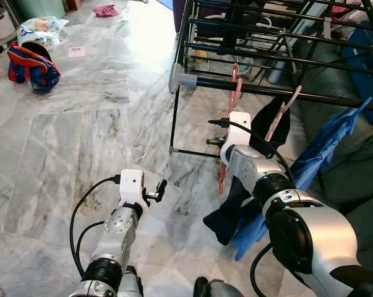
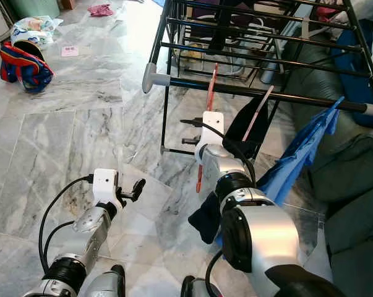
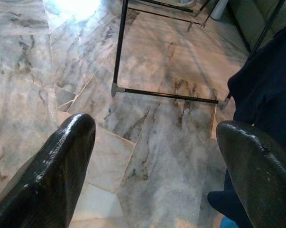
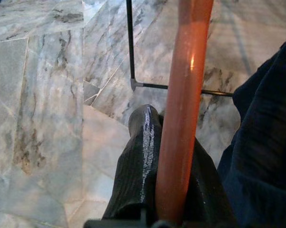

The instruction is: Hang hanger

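A salmon-pink hanger (image 1: pixel 235 94) stands bare beside a dark navy garment (image 1: pixel 274 129), upright against the front bar of the black drying rack (image 1: pixel 310 96). Its top is level with that bar; I cannot tell whether it is hooked on. My right gripper (image 1: pixel 219 132) is shut on the hanger's lower part. In the right wrist view the pink bar (image 4: pixel 185 95) lies pressed along a black finger (image 4: pixel 142 156). The navy cloth hangs down towards the floor (image 1: pixel 228 213). My left gripper (image 1: pixel 158 189) hovers well above the floor to the left, open and holding nothing (image 3: pixel 157 128).
A blue garment (image 1: pixel 325 145) hangs from the rack beside the hanger, over a dark green sofa (image 1: pixel 359 179). The rack's foot bar (image 3: pixel 171 95) runs across the marble floor. A red and blue bag (image 1: pixel 31 68), a white plastic bag (image 1: pixel 41 28) and a pink cloth (image 1: pixel 106 10) lie far left.
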Robot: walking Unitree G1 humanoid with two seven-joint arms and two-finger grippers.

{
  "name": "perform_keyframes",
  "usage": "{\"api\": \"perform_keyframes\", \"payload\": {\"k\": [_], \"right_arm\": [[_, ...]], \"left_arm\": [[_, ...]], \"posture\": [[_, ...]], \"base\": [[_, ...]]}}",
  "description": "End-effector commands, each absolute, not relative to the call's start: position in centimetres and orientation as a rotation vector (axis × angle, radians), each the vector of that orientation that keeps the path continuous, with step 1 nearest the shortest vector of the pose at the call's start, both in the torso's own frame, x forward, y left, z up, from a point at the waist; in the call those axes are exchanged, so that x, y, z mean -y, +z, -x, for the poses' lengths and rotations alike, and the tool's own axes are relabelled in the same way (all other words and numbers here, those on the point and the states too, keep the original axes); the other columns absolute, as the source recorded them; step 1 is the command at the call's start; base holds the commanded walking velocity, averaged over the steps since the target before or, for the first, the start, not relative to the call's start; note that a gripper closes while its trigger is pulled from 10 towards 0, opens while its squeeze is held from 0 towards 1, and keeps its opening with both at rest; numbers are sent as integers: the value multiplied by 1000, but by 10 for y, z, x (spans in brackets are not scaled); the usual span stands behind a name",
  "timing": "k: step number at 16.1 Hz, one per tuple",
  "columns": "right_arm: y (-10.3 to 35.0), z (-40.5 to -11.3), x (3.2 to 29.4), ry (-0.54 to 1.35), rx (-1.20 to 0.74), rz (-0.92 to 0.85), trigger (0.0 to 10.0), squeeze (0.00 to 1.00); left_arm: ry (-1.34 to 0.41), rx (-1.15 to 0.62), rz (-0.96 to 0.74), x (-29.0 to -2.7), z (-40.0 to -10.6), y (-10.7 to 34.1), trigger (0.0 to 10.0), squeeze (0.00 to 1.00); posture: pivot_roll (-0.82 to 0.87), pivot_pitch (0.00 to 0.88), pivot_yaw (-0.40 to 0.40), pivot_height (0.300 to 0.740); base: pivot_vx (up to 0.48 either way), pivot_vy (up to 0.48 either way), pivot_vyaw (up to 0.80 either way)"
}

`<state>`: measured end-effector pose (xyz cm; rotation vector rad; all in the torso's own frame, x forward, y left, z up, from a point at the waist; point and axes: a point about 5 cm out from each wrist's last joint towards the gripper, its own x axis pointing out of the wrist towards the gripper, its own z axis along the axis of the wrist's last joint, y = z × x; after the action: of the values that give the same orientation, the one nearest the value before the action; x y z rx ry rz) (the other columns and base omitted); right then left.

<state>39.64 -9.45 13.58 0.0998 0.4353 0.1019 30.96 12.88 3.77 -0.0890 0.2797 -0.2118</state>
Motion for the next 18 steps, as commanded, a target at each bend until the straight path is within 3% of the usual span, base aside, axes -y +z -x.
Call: {"api": "perform_keyframes", "payload": {"k": [1,5,6,7,8,18], "right_arm": [[139,-398,94,113,-400,-49,10000,1000],[133,-395,92,118,-398,7,10000,1000],[130,-394,93,114,-405,17,10000,827],[129,-393,93,114,-408,16,10000,86],[128,-393,93,115,-411,16,10000,0],[125,-391,90,122,-408,36,10000,0]], "left_arm": [[-210,-297,85,-128,-306,33,10000,0],[-216,-299,84,-126,-307,33,10000,0],[-218,-300,84,-126,-307,33,10000,0],[-219,-301,84,-126,-307,33,10000,0],[-221,-302,84,-125,-307,33,10000,0],[-250,-233,109,-126,-309,42,10000,0]], "posture": [[161,212,-98,740],[154,210,-93,740],[154,210,-93,740],[154,210,-93,740],[154,210,-93,740],[150,205,-90,740]], "base": [[0,0,0],[0,0,0],[0,0,0],[0,0,0],[0,0,0],[53,0,0]]}}
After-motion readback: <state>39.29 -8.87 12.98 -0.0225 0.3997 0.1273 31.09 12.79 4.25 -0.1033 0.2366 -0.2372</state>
